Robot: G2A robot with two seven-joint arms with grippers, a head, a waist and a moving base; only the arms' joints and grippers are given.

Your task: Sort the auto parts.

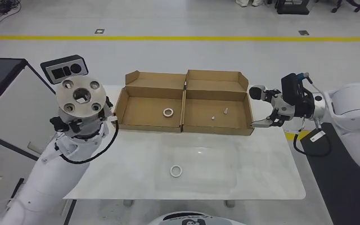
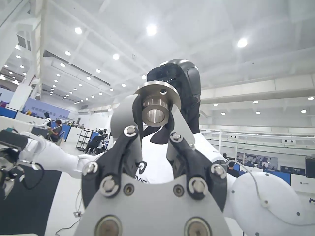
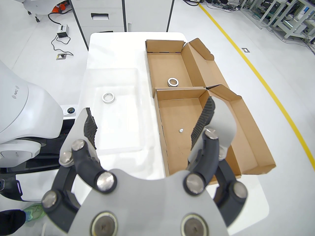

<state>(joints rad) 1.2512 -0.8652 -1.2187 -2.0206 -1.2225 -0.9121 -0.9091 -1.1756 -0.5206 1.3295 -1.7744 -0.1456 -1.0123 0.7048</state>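
My left gripper (image 2: 153,110) is held up beside the table's left end, pointing upward, shut on a flanged metal hub (image 1: 81,100) with bolt holes; its bore (image 2: 153,116) faces the wrist camera. My right gripper (image 1: 257,107) hangs open and empty just off the right end of the right cardboard box (image 1: 247,115). That box holds two small bolts (image 1: 225,111); one bolt (image 3: 180,130) shows between the open gripper (image 3: 150,109) fingers. The left box (image 1: 125,112) holds a metal ring (image 1: 167,112). Another ring (image 1: 176,170) lies in a clear shallow tray (image 1: 225,183) on the white table.
Both boxes stand side by side along the table's far edge with lids folded back. A cabinet (image 1: 11,95) sits left of the table. Bare tabletop (image 1: 270,169) lies right of the tray.
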